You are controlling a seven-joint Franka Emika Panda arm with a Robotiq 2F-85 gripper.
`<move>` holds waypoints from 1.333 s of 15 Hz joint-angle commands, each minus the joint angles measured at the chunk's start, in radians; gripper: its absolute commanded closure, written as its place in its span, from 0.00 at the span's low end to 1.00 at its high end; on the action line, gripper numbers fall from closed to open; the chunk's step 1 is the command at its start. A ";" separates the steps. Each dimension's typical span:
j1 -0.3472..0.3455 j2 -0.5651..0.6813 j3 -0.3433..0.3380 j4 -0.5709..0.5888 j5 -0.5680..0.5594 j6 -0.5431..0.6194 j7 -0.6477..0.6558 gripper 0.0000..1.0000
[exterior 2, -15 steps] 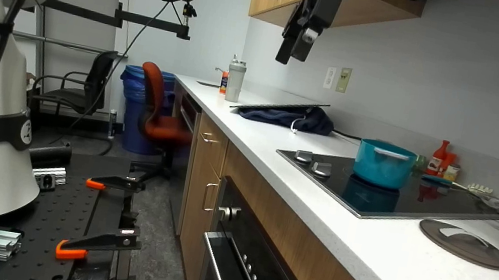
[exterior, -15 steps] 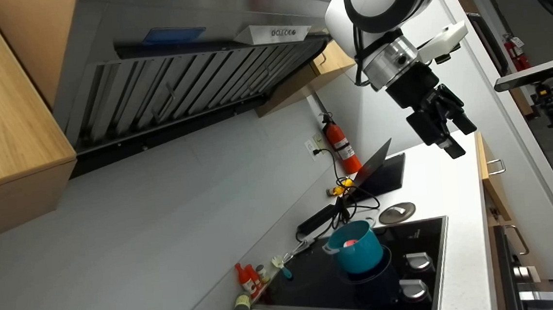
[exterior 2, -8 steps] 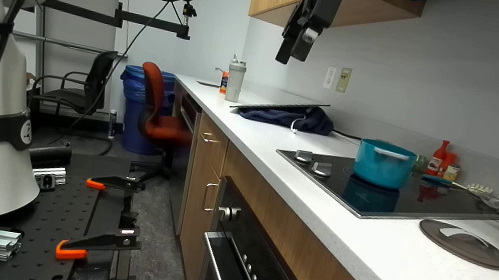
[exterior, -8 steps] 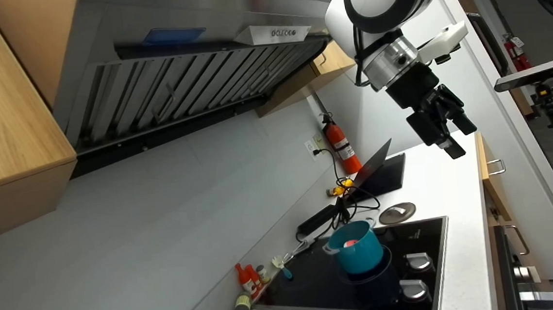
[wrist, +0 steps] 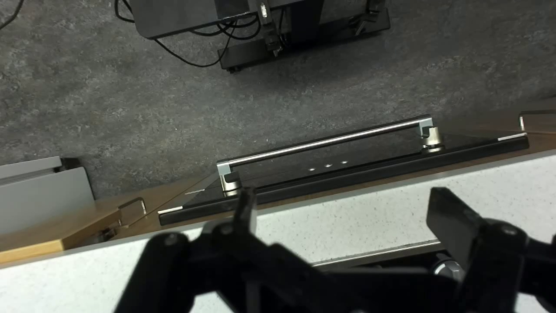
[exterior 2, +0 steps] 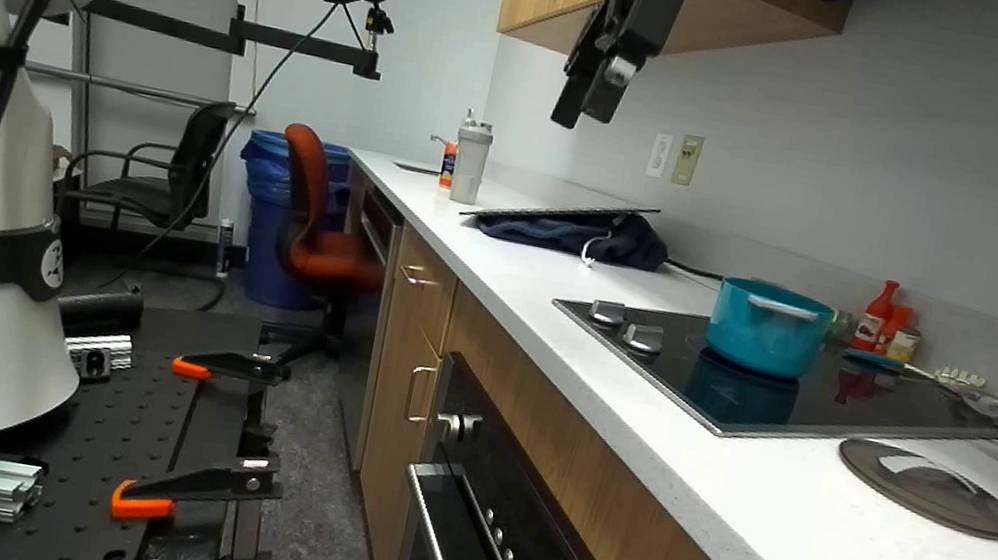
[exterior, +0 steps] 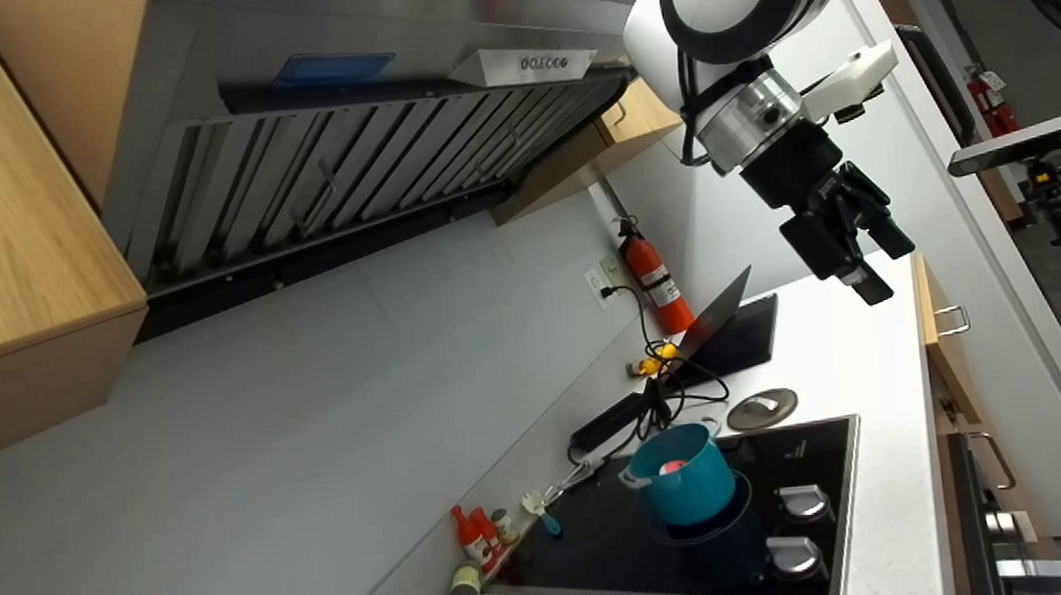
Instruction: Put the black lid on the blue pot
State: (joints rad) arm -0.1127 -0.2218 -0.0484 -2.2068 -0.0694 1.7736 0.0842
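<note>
Nothing had visibly moved since the earlier frames; the task probably stood at its start, fetching and placing both ahead.

In an exterior view: black two-finger metal gripper (exterior: pixel 883 265) hung high in the air, jaws well apart, nothing between them. Flat round dark glass-like lid (exterior: pixel 754 415) lay on the white speckled countertop (exterior: pixel 893 477), just beside the flat black glass stovetop (exterior: pixel 604 554). Round teal-blue hard-walled pot (exterior: pixel 691 490) stood uncovered on the stovetop, a red thing (exterior: pixel 673 466) inside, kind unclear.

In an exterior view: lid lay flat, well apart from the gripper. Orange-red padded office chair (exterior 2: pixel 329 264) and blue plastic-lined bin (exterior 2: pixel 270 226) stood near the countertop's far end.

In the wrist view: fingers (wrist: pixel 447 217) spread wide, the countertop's front edge between them; straight silver metal oven handle (wrist: pixel 325 142) and mottled grey floor (wrist: pixel 282 104) beyond. Neither lid nor pot showed; reaching them likely needed a swing across.
</note>
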 commanded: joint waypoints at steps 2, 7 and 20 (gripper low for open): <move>0.009 0.000 -0.009 0.002 -0.002 -0.002 0.001 0.00; 0.008 0.003 -0.007 0.001 -0.011 0.006 0.008 0.00; -0.011 0.049 -0.045 -0.065 0.001 0.249 0.007 0.00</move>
State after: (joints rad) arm -0.1153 -0.1922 -0.0737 -2.2562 -0.0761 1.9543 0.0863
